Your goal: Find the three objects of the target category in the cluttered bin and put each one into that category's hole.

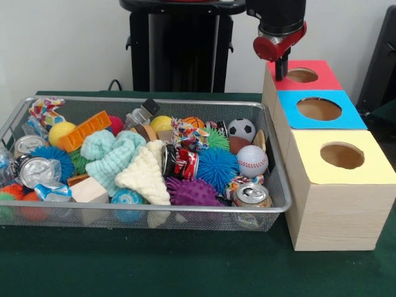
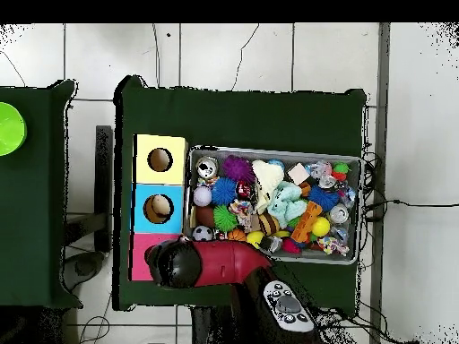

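Observation:
The silver wire-mesh bin (image 1: 275, 207) sits on the green table, packed with toys; it also shows in the overhead view (image 2: 359, 210). My gripper (image 1: 282, 69) hangs over the back left corner of the red-topped box (image 1: 325, 77), just left of its round hole (image 1: 302, 75), with nothing visible in it. In the overhead view my red and black arm (image 2: 202, 262) covers that hole. I cannot pick out a plush animal for certain among the clutter. A yellow rounded thing (image 1: 162, 124) lies at the bin's back, partly buried.
The blue-topped box with its hole (image 1: 318, 109) and the yellow-topped box with its hole (image 1: 341, 155) stand in a row right of the bin. The bin holds mint (image 1: 111, 154) and cream (image 1: 145, 176) knitted cloths, spiky balls, cans, a baseball (image 1: 252, 161) and a small football (image 1: 241, 129).

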